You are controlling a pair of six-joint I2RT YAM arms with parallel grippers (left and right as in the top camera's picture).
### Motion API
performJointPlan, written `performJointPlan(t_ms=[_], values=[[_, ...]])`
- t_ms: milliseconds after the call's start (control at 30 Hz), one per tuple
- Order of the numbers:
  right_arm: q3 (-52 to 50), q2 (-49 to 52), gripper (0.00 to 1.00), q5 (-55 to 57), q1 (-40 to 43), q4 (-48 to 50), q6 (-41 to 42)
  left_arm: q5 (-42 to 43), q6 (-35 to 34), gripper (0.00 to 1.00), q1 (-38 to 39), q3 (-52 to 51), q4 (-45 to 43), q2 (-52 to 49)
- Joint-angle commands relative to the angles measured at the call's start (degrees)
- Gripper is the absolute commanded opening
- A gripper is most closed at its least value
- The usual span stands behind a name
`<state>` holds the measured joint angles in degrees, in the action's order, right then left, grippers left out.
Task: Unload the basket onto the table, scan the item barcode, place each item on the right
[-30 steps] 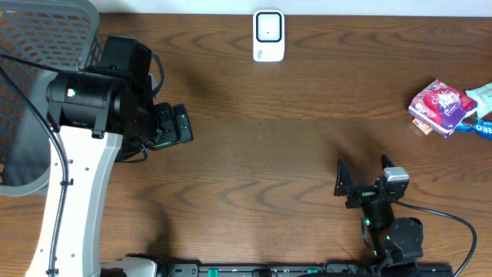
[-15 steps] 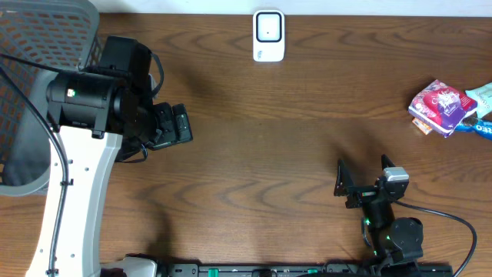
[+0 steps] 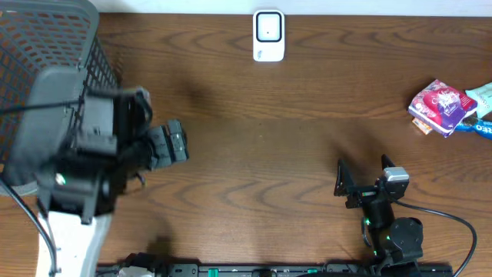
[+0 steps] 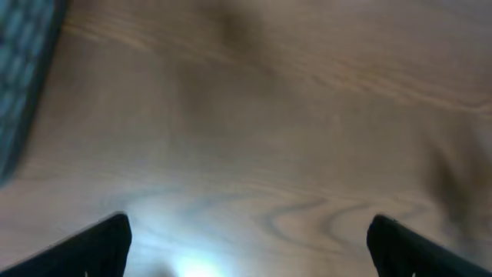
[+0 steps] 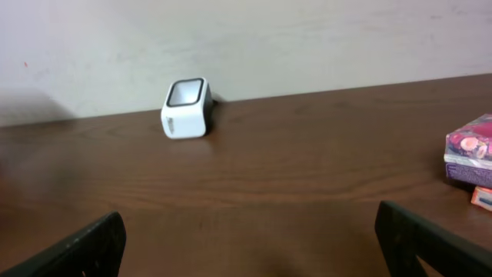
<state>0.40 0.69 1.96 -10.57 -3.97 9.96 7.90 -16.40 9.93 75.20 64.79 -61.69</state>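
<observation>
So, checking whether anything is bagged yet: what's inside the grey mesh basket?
In the basket, the visible upper part shows only bare mesh, no item. The left arm covers the lower part, so what lies there is hidden.

A scanner sits at the middle of the tabletop's far edge. A basket stands at the far left corner, with the left arm just beside it. Packets lie at the right edge, well apart from the right arm near the front.

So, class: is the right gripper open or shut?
Open. The right gripper shows its fingertips far apart at the wrist view's lower corners, nothing between them.
</observation>
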Motion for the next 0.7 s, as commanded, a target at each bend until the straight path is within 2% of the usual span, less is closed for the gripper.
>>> performJointPlan(t_ms=[0, 67, 200, 367, 500, 667], values=[[-0.1, -0.4, 0.99, 0.5, 0.4, -0.1, -0.8, 6.8, 12.5, 0.98, -0.2, -15.3, -11.3, 8.9], [-0.1, -0.4, 0.99, 0.5, 0.4, -0.1, -0.8, 9.6, 16.2, 0.98, -0.2, -23.6, -20.4, 14.5], [-0.1, -0.4, 0.99, 0.5, 0.4, -0.1, -0.8, 9.6, 16.4, 0.98, -0.2, -38.4, -32.8, 28.0], [-0.1, -0.4, 0.99, 0.5, 0.4, -0.1, -0.8, 9.6, 16.4, 0.98, -0.3, -49.9, -33.8, 44.5], [-0.1, -0.4, 0.99, 0.5, 0.4, -0.1, -0.8, 9.4, 16.7, 0.98, -0.3, -56.4, -35.1, 51.5], [-0.1, -0.4, 0.99, 0.5, 0.4, -0.1, -0.8, 9.4, 16.8, 0.98, -0.3, -65.1, -43.8, 55.7]])
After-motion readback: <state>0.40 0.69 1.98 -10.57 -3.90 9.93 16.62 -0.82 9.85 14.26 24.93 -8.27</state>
